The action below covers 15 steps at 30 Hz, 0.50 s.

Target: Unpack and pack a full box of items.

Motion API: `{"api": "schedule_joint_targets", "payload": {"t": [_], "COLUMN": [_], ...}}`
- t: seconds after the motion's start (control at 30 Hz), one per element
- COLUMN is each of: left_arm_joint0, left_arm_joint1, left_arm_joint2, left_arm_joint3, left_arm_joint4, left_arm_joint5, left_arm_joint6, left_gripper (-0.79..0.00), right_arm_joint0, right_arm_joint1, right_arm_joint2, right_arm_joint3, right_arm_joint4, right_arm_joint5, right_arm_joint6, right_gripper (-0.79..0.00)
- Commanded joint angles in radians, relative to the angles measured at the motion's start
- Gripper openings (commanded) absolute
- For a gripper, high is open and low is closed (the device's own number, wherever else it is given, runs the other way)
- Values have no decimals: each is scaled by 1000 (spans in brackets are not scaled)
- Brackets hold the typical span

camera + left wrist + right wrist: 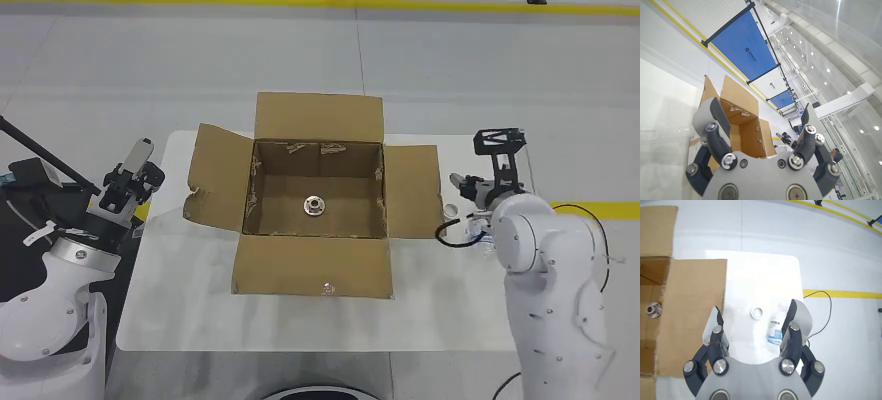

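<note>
White counter (180, 320) carries an open box (310, 265), flanked by the left hand (761, 102) and right hand (755, 306), both open and empty beyond its side flaps, while one small round flange (314, 205) lies flat mid-floor inside, seemingly nearer the right hand.

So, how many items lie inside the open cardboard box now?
1: a small round metal part lies on the floor of the box, near its middle. The near wall may hide a strip of floor from the top view.
</note>
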Motion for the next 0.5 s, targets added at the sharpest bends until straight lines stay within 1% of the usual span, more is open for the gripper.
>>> {"api": "schedule_joint_targets", "payload": {"t": [0.0,0.03,0.1,0.17,0.47], "left_arm_joint0": [0,0,0,0,0], "left_arm_joint1": [0,0,0,0,0], "left_arm_joint2": [0,0,0,0,0], "left_arm_joint3": [0,0,0,0,0], "left_arm_joint4": [0,0,0,0,0], "left_arm_joint5": [0,0,0,0,0], "left_arm_joint6": [0,0,0,0,0], "left_gripper": [0,0,0,0,0], "right_arm_joint0": [29,45,79,99,99], "right_arm_joint1": [5,7,10,13,13], "right_arm_joint2": [17,24,38,49,49], "right_arm_joint3": [67,100,168,208,208], "right_arm_joint4": [17,21,40,54,54], "right_arm_joint5": [-71,-94,-139,-157,-157], "right_arm_joint6": [-9,-11,-17,-16,-16], "right_gripper": [-120,-46,0,0,0]}}
